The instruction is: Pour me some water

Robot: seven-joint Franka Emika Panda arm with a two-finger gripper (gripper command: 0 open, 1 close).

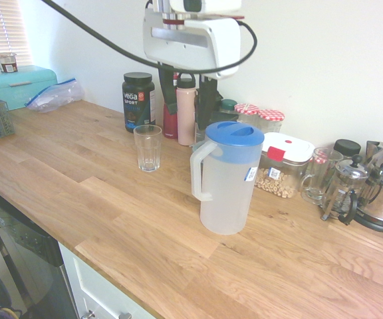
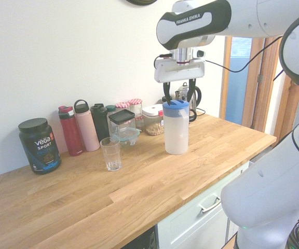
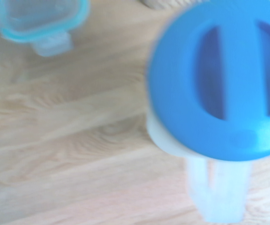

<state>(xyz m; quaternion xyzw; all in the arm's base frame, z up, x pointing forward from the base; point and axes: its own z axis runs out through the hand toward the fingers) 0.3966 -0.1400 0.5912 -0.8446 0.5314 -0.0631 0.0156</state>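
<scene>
The pitcher (image 1: 225, 179) sits upright on the wooden counter (image 1: 112, 206), a bit right of centre in the first exterior view, handle (image 1: 200, 171) turned toward the picture's left and toward the drinking glass (image 1: 147, 148), which stands apart from it at centre-left. Makes sense as a setup: the glass has open counter around it, so there's room to tip the jug its way without knocking the bottles and jars lined up along the wall behind. The gripper (image 2: 179, 92) hangs straight down over the blue lid (image 2: 176, 107), jaws spread wide with nothing between them, so the pitcher isn't held right now. From the wrist view the lid fills the right side and the handle pokes out toward the bottom edge, so my guess is it's lining up over the jug, though I can't tell for sure. The pitcher itself is frosted translucent plastic, tall, with a small label near the top; it looks mostly full. The glass looks empty.
</scene>
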